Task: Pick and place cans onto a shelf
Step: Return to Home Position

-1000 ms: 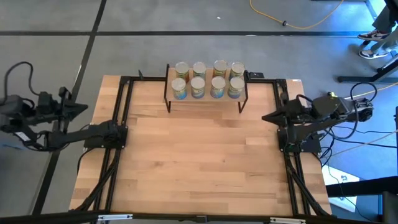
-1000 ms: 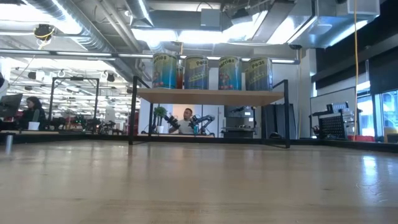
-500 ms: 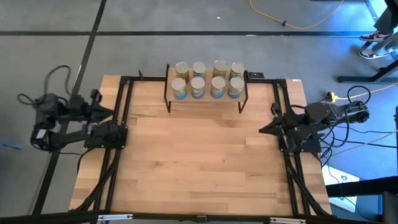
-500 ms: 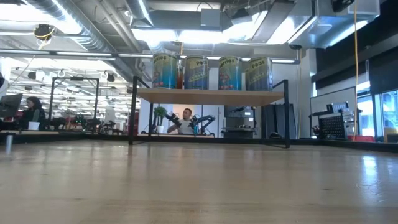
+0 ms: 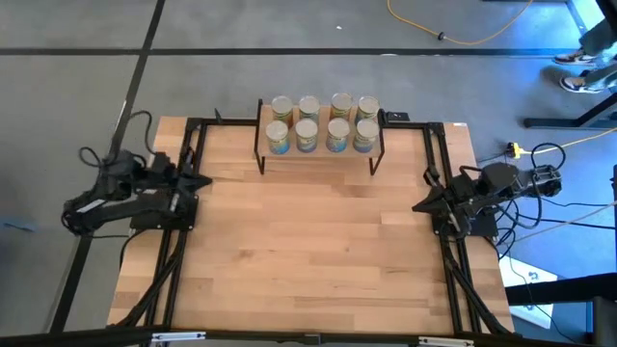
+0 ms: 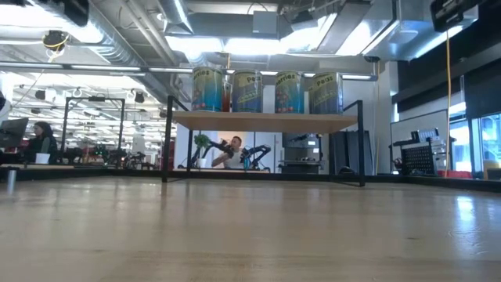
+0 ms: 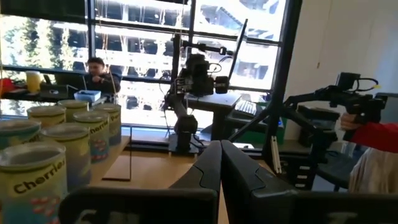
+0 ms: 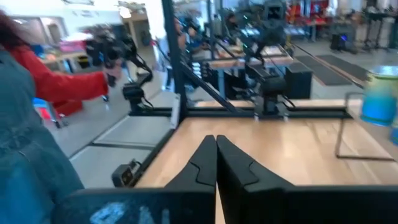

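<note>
Several cans [image 5: 323, 123] with pale tops stand upright in two rows on the light-wood shelf [image 5: 320, 154] at the table's far middle. They also show in the low view [image 6: 266, 92] on the shelf board [image 6: 266, 121], and in the left wrist view [image 7: 56, 149]. My left gripper [image 5: 200, 180] is shut and empty over the table's left rail. My right gripper [image 5: 419, 206] is shut and empty over the right rail. Both are far from the cans. In the wrist views the left fingers [image 7: 219, 158] and the right fingers [image 8: 216, 155] lie together.
Black rails [image 5: 183, 231] run along the table's left and right sides [image 5: 448, 260]. The shelf's thin black legs [image 6: 167, 141] stand on the tabletop. A person's red sleeve [image 8: 68, 84] shows beyond the table. Bare wood [image 5: 308, 251] lies between the arms.
My left arm has swung in from beyond the table's left edge toward the right, and its gripper is now over the left rail. My right gripper has gone a little toward the table's near edge as its arm folded. The cans and the shelf have stayed put.
</note>
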Robot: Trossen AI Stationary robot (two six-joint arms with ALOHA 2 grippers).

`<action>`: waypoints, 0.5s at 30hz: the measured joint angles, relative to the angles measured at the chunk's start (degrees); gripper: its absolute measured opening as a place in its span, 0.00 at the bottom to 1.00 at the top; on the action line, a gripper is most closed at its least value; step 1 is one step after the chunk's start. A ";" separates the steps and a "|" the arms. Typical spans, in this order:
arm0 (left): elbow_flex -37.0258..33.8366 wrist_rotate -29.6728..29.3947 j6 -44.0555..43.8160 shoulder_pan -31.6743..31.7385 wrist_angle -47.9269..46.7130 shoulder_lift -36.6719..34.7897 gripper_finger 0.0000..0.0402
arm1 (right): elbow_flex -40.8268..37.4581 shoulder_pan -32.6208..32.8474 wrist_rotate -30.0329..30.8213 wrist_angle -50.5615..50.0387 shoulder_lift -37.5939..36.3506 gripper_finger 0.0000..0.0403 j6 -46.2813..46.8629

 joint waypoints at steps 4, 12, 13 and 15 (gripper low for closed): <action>-5.35 0.52 -1.30 0.00 5.72 0.02 0.00 | -3.19 0.02 -1.19 1.49 -2.99 0.00 0.49; -14.23 -0.17 -2.37 0.01 16.80 0.04 0.00 | -9.24 0.02 -2.75 4.41 -8.44 0.00 0.44; -15.32 -0.48 -2.35 0.02 17.97 0.04 0.00 | -9.99 0.02 -3.34 5.11 -9.14 0.00 0.45; -17.06 -0.50 -2.04 0.02 20.37 0.04 0.00 | -11.44 0.02 -4.12 5.36 -10.44 0.00 0.99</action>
